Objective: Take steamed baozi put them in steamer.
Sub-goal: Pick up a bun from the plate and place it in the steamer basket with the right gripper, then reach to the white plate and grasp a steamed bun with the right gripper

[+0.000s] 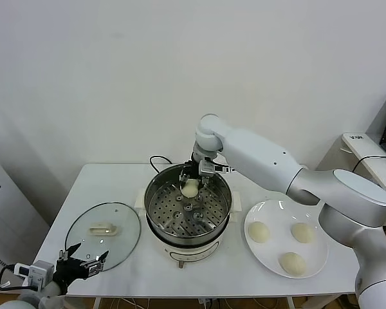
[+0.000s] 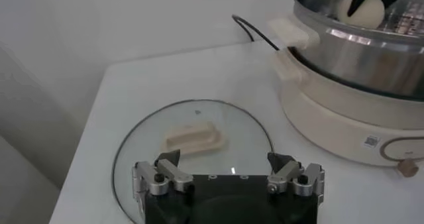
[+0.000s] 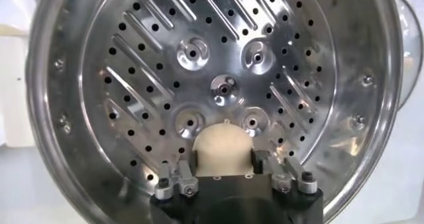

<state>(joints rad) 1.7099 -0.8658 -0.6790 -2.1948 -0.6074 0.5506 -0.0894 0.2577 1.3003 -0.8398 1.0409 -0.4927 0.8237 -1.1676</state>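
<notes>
The steamer (image 1: 156,193) stands mid-table, a shiny steel pot with a perforated tray (image 3: 132,59) inside. My right gripper (image 1: 192,187) reaches down into its far side, opening around one cream-white steamed baozi (image 3: 224,147) that sits between the fingers (image 3: 195,158). I cannot tell whether that bun touches the tray. Three more baozi (image 1: 258,231) (image 1: 302,232) (image 1: 292,262) lie on the white plate (image 1: 276,215) to the right. My left gripper (image 2: 225,160) hangs open and empty over the near edge of the glass lid, away from the steamer (image 2: 344,53).
The glass lid (image 1: 122,238) with a cream handle lies flat on the left of the table. A black cord (image 1: 157,161) runs behind the steamer. The table's front edge is close to the lid and plate. A desk with a screen stands at far right.
</notes>
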